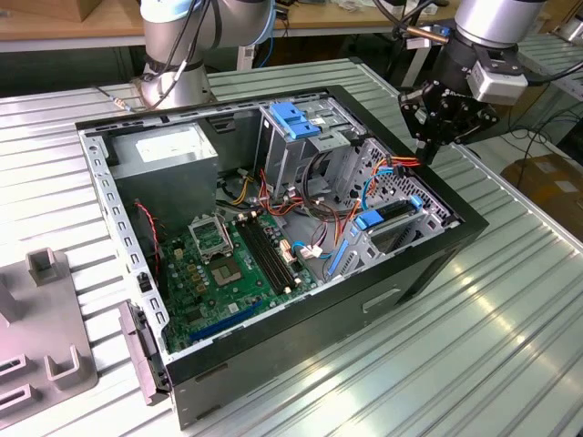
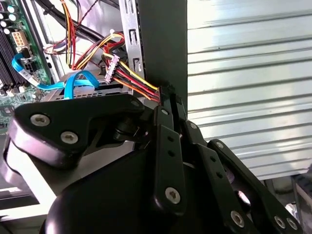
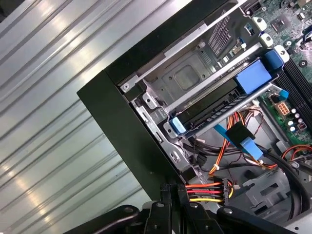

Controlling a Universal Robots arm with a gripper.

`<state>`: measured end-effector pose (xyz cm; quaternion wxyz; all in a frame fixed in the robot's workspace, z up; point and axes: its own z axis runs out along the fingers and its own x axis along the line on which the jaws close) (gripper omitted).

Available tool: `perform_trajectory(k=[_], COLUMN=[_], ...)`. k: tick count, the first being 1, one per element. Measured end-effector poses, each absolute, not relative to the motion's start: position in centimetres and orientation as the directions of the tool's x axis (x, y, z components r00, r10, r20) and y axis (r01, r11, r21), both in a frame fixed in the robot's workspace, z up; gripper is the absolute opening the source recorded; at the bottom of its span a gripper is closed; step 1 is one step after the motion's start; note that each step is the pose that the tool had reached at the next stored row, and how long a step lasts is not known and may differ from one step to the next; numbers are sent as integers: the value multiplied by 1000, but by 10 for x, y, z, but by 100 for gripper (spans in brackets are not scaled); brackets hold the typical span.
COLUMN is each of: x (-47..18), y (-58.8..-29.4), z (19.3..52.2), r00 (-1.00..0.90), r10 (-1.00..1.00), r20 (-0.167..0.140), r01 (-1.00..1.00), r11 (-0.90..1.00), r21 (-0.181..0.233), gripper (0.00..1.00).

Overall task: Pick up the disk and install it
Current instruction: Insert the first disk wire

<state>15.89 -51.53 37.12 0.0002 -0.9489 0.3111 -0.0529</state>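
While pinching the cable in clenched jaws, hovering the gripper at 1 o'clock of the disk, seated in its bay lengthwise 8-to-2, exterior view

I work in a robotics lab or workshop: an opened computer tower lies on a ribbed metal tabletop, a silver robot arm mounted beside it, with wooden workbenches and a cardboard box beyond.
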Motion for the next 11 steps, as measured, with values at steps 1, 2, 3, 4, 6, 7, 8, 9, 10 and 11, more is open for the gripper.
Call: perform_trajectory(k=[1, 2, 3, 4, 6, 7, 8, 9, 10, 11], x=[159, 159, 159, 159, 159, 159, 159, 158, 156, 154], y=[-515, -515, -515, -515, -515, -515, -515, -515, -515, -515], z=[371, 371, 371, 371, 371, 371, 371, 371, 371, 371], r00=[799, 795, 789, 785, 777, 773, 763, 758, 758, 758], r10=[-592, -598, -606, -612, -621, -627, -638, -644, -645, -645], r20=[100, 100, 100, 100, 100, 100, 100, 100, 102, 103], r01=[-592, -598, -606, -612, -621, -627, -639, -645, -645, -645], r11=[-805, -801, -795, -790, -783, -778, -769, -764, -763, -763], r21=[-33, -33, -33, -33, -33, -33, -33, -33, -31, -30], gripper=[16, 16, 16, 16, 16, 16, 16, 16, 16, 16])
